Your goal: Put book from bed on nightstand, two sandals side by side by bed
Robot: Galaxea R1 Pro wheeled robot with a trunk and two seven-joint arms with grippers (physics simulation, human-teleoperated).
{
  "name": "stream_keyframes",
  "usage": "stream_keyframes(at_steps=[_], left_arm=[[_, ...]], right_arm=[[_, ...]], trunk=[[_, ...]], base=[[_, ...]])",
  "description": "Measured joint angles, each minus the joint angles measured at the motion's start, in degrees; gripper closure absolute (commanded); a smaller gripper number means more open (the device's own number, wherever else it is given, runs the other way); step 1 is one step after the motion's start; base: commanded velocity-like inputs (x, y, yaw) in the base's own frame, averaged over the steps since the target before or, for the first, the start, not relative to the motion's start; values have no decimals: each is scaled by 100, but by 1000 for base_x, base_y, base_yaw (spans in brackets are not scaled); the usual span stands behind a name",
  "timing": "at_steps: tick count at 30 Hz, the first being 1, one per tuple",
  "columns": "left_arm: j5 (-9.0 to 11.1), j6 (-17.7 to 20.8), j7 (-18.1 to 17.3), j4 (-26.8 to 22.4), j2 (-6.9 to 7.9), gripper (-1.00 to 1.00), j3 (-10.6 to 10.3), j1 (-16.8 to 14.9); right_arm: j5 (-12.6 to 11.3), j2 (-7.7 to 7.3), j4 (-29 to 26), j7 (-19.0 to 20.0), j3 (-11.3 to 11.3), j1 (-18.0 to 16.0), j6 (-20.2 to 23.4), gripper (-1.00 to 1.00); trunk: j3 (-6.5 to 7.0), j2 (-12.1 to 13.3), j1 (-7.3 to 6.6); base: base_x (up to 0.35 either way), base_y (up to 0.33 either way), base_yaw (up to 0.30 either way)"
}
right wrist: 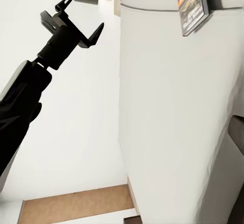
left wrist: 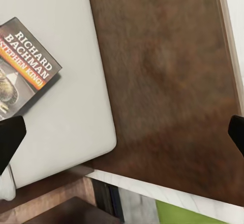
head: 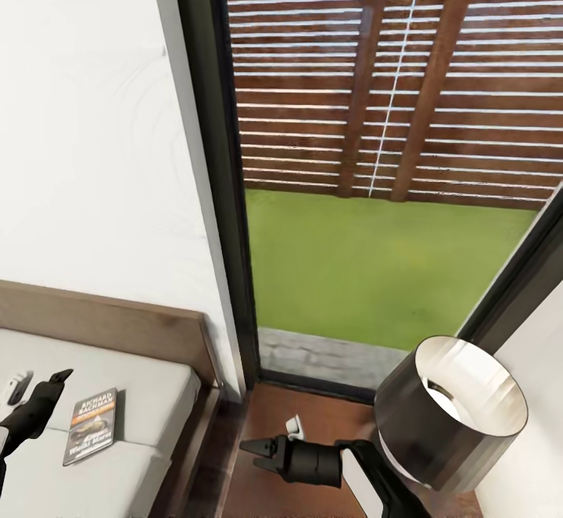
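Note:
The book (head: 91, 426) lies flat on the bed's pale mattress (head: 148, 393), near the brown headboard (head: 117, 322). My left gripper (head: 35, 394) hovers just left of it, open and holding nothing. In the left wrist view the book (left wrist: 25, 66) sits ahead of the black fingertips (left wrist: 10, 140), which stand wide apart. The right wrist view shows the book (right wrist: 192, 3) and the open left gripper (right wrist: 76, 18). My right gripper (head: 254, 454) hangs open over the nightstand's dark glossy top (head: 313, 412), beside the black-shaded lamp (head: 450, 416). The sandals are out of view.
A tall dark-framed window (head: 215, 150) stands behind the nightstand, with grass and a slatted wooden fence outside. A white wall (head: 86, 127) rises above the headboard. A narrow gap separates the bed frame (head: 191, 440) from the nightstand.

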Motion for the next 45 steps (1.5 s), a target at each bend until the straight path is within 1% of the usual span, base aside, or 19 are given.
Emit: stream_keyframes(at_steps=[14, 19, 20, 21, 22, 23, 25, 29, 34, 45], left_arm=[[0, -18, -2, -3, 0, -100, -2, 0], [0, -18, -1, -2, -22, -100, -7, 0], [0, -18, 0, -4, -43, -100, -7, 0], [0, -18, 0, -4, -47, -100, -8, 0], [0, -18, 1, -5, -52, -100, -8, 0], [0, -18, 0, -5, -54, -100, -8, 0], [0, -18, 0, -5, -58, -100, -8, 0], [0, -18, -1, -6, -69, -100, -8, 0], [0, -18, -2, -6, -78, -100, -8, 0], [0, -18, -2, -6, -89, -100, -8, 0]], right_arm=[[-1, -2, -26, 4, 0, 0, 0, -100], [-5, -13, -287, 38, -5, 0, 15, -100], [-12, -15, -465, 293, -7, -1, 31, -100], [-4, -16, -503, 413, -7, 0, 31, -100], [-2, -16, -557, 680, -8, 0, 37, -100], [3, -17, -577, 832, -9, 0, 37, -100], [8, -17, -624, 1382, -10, 0, 39, -100], [14, -17, -648, 1768, -12, 0, 37, -100], [16, -17, -653, 1892, -10, 0, 36, -100], [16, -17, -654, 1907, -4, 0, 36, -100]], trunk=[[-115, -1, 0], [-119, -1, 0], [-119, -1, 0], [-119, -1, 0], [-119, -1, 0], [-119, -1, 0], [-119, -1, 0], [-119, -1, 0], [-120, -1, 0], [-131, -1, 0]], base=[[0, 0, 2], [0, 0, 1], [0, 0, 0], [0, 0, 0], [0, 0, 0], [0, 0, 0], [0, 0, 0], [0, 0, 0], [0, 0, 0], [0, 0, 0]])
